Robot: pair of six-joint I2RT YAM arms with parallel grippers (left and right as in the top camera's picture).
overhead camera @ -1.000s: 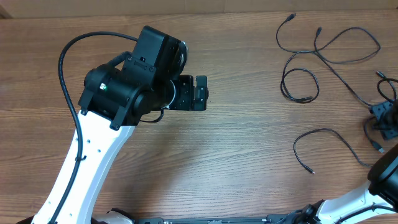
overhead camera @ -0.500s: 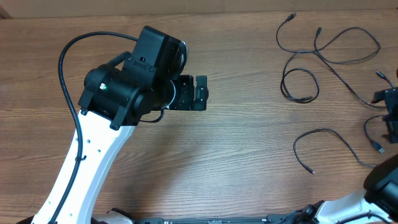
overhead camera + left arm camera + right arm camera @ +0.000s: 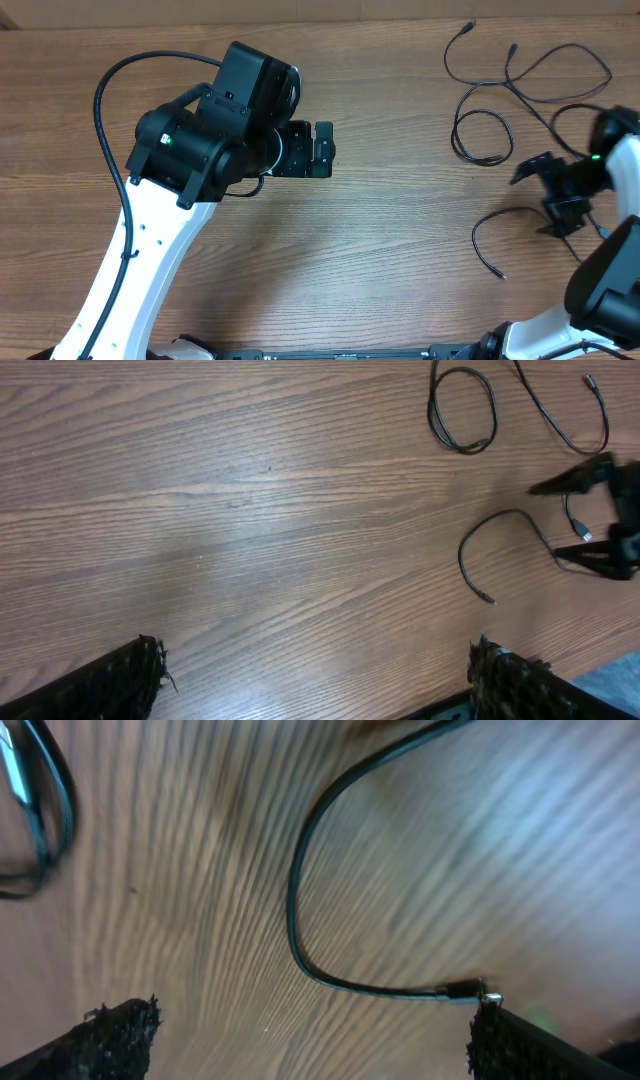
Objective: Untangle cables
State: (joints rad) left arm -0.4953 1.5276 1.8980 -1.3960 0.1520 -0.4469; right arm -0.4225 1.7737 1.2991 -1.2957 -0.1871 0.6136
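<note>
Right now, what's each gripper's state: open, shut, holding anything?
Left gripper: jaws open, holding nothing.
Right gripper: jaws open, holding nothing, above a cable.

Saw the cables [image 3: 540, 116] lying flat, some crossing each other, on the right part of the table [image 3: 380, 250] — thin, black, with small plugs at the ends. Found a looped cable [image 3: 455, 138] curled into a near-closed ring, and a hooked cable [image 3: 510, 209] nearer the front edge — an open curve, its plug tip lying free.
</note>
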